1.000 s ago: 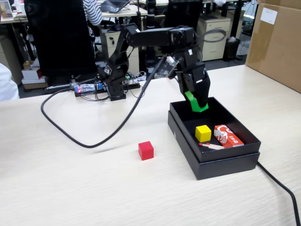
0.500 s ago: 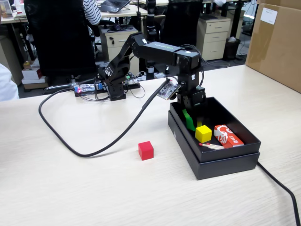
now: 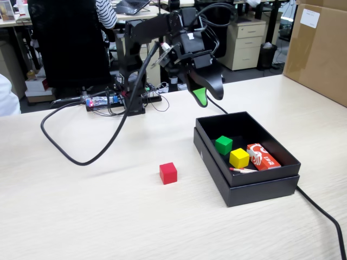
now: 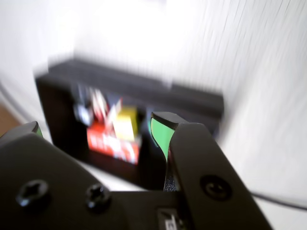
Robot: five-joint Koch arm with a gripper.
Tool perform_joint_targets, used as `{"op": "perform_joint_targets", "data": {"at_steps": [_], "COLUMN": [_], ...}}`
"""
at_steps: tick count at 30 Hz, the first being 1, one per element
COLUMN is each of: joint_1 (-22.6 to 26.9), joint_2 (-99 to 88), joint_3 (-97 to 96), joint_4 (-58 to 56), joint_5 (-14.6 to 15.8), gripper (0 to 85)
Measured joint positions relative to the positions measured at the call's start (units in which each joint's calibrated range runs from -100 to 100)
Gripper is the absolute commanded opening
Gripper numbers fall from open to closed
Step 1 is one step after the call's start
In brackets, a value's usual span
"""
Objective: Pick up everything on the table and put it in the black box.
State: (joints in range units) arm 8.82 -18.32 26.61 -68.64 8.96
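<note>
The red cube [image 3: 168, 173] sits alone on the pale wood table [image 3: 81, 216], left of the black box [image 3: 260, 192]. The green cube [image 3: 223, 144] and the yellow cube [image 3: 239, 157] lie inside the box. My gripper [image 3: 209, 96] hangs above the box's far left corner, well apart from the red cube, with its green-padded jaws open and empty. The wrist view is blurred: the gripper [image 4: 96, 129] shows wide apart over the box [image 4: 192, 103], with the yellow cube [image 4: 125, 123] inside it. The green cube is not discernible there.
A red-and-white packet [image 3: 263, 156] and a thin red-tipped stick [image 3: 244, 170] lie in the box. A big brown carton [image 3: 320, 49] stands at the far right. A black cable [image 3: 76, 154] loops left of the arm's base, and another cable [image 3: 320, 211] runs right of the box.
</note>
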Motion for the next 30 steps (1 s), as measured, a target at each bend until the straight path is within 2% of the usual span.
{"op": "perform_joint_targets", "data": {"at_steps": [5, 10, 23, 28, 30], "joint_1": [-4.79, -8.4, -8.79, -8.5, -8.3], "joint_2": [2.72, 19.81, 40.0, 42.98, 43.62], "joint_3": [-2.46, 1.46, 9.4, 10.31, 10.31], "joint_4": [0.0, 0.08, 0.23, 0.23, 0.23], "joint_5": [-2.0, -3.52, -4.54, -5.18, -5.42], "gripper": [48.8, 48.5, 46.7, 36.7, 26.6]}}
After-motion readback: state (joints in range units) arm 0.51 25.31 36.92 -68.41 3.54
